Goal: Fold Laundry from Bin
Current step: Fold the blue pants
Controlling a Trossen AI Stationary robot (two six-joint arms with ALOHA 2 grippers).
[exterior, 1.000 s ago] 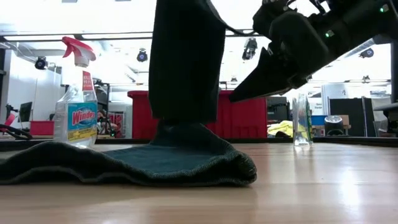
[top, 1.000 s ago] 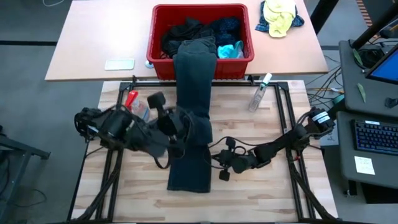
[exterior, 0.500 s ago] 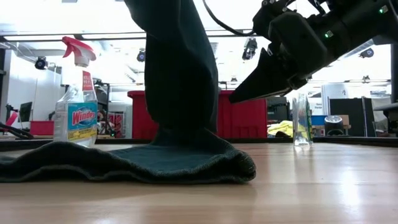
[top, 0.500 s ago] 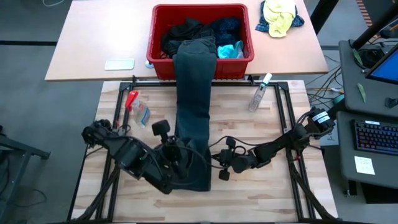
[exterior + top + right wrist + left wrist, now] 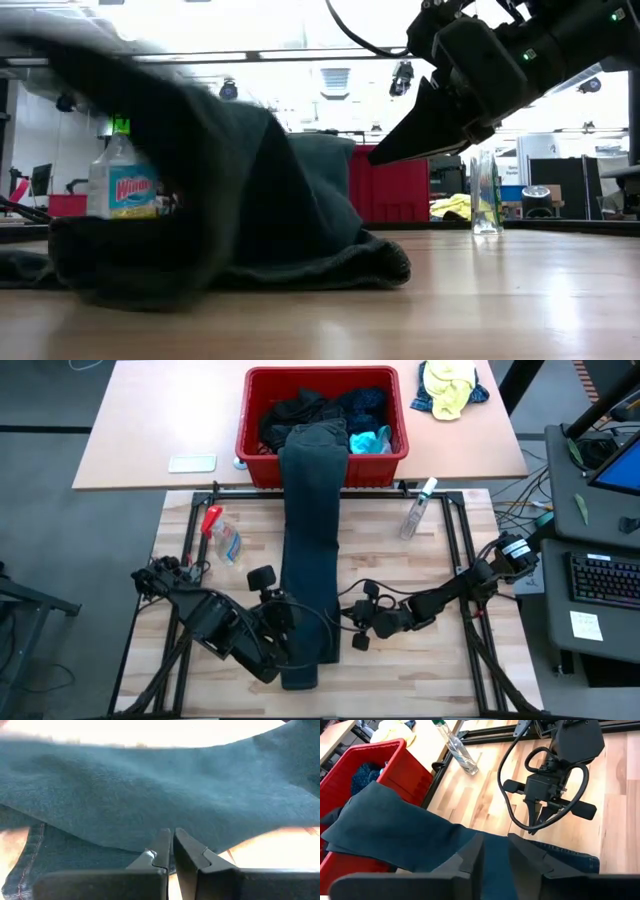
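Note:
A long dark teal garment [image 5: 310, 530] trails out of the red bin [image 5: 250, 420], over the bin's front rim and down the wooden table to its near edge. In the low view its left part is still falling. More laundry [image 5: 300, 408] fills the bin. My left gripper [image 5: 292, 640] is over the garment's near part, its fingers a little apart [image 5: 495, 854], with cloth showing through the gap. My right gripper [image 5: 345, 622] is shut [image 5: 170, 845]. It hovers above the table at the garment's right edge [image 5: 375, 160] and touches nothing. My left gripper has its fingers [image 5: 472, 857] slightly apart over the garment's near part [image 5: 495, 837], slanting down from the table's left. Whether they touch the cloth I cannot tell.
A Windex spray bottle [image 5: 222, 535] lies at the left of the table. A clear spray bottle [image 5: 415, 510] stands at the far right. On the far table behind the bin are a yellow-and-blue cloth bundle [image 5: 450, 385] and a flat white item [image 5: 192, 462].
My left gripper has gone down and toward the table's near edge, drawing the garment's raised part with it. That part hung upright from above. It is now falling toward the left, and the garment reaches farther toward the near edge. The end in the bin has stayed.

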